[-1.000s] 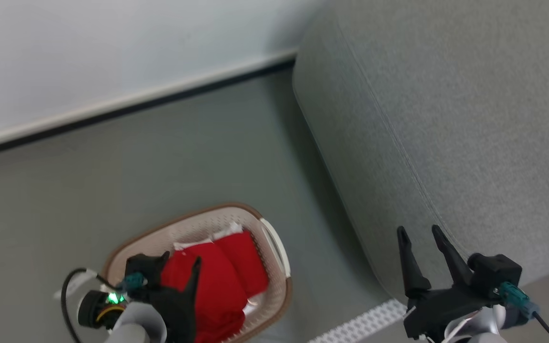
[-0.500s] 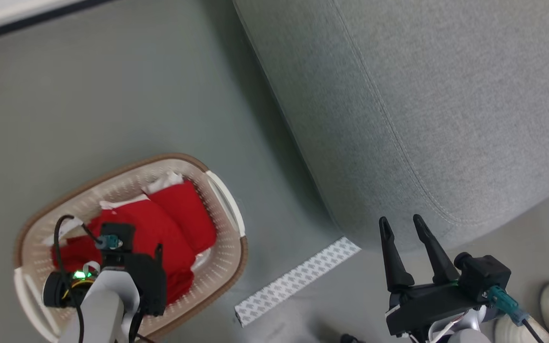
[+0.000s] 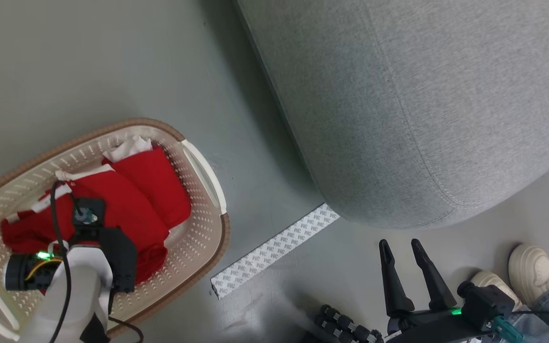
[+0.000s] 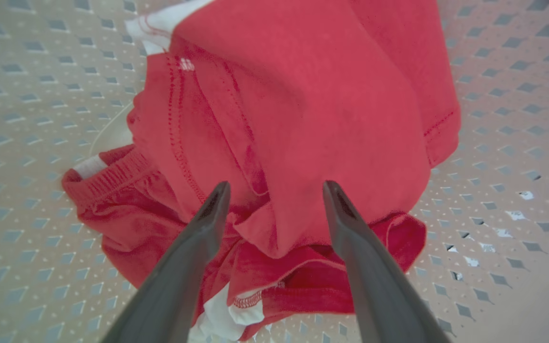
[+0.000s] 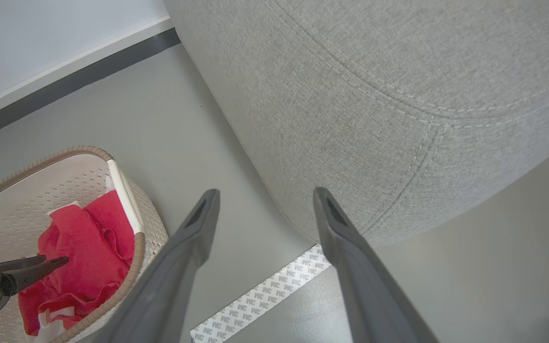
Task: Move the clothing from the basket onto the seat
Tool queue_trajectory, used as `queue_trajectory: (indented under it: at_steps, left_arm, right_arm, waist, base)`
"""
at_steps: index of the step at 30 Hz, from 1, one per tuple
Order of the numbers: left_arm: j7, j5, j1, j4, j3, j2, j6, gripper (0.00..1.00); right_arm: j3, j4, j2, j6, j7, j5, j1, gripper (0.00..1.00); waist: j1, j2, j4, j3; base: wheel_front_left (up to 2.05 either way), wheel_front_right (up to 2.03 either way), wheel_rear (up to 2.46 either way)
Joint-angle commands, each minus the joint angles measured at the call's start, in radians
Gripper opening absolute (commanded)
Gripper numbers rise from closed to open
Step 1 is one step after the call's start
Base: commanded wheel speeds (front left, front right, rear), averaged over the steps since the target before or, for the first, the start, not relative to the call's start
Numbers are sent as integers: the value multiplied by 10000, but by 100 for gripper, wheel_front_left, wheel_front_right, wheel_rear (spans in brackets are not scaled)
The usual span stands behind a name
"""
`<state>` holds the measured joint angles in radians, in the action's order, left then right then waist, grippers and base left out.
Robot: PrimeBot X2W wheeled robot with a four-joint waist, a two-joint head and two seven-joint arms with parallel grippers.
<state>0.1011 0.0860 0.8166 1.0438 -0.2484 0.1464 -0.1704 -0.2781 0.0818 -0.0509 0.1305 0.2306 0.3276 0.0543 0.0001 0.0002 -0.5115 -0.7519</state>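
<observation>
The left gripper (image 4: 274, 188), fingers spread and empty, hangs just over the red clothing (image 4: 303, 119) heaped in the middle of the basket (image 3: 127, 123). A shallow pinch could slip off one fold or drag the layered garments together. The right gripper (image 3: 398, 244) is spread and empty off the seat's (image 3: 422, 119) corner.
</observation>
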Motion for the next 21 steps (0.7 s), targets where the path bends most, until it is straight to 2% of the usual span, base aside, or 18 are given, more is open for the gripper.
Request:
queue_trajectory:
  at_steps: [1,2,11,12,13,14,21]
  left_arm:
    - [28,-1,140,113,-12,82,-71,100]
    - [55,36,234,299,5,134,-154,100]
    - [-133,339,839,774,-61,-206,260,100]
    - [-142,347,885,816,-82,-237,292,72]
    - [-147,365,906,887,-99,-284,336,18]
    - [-202,421,914,946,-103,-348,408,0]
    - [-721,755,912,1154,-16,-403,645,0]
  right_arm:
    - [-6,-13,38,4,88,57,-68,100]
    - [-38,-68,37,4,114,86,-129,100]
    - [-232,-228,35,4,212,53,-260,100]
    - [-235,-221,33,4,216,49,-250,100]
    - [-249,-216,35,4,217,47,-233,100]
    - [-263,-220,35,4,221,49,-212,100]
    - [-470,-73,37,4,227,19,215,100]
  waist:
    - [-1,-2,17,-244]
    - [-1,-2,57,-356]
    - [-1,-2,243,-762]
    - [-1,-2,255,-764]
    - [-1,-2,265,-756]
    - [-1,-2,270,-737]
    - [-1,-2,159,-450]
  base:
    - [0,0,0]
    - [0,0,0]
    - [0,0,0]
    - [0,0,0]
    - [0,0,0]
    - [0,0,0]
    - [0,0,0]
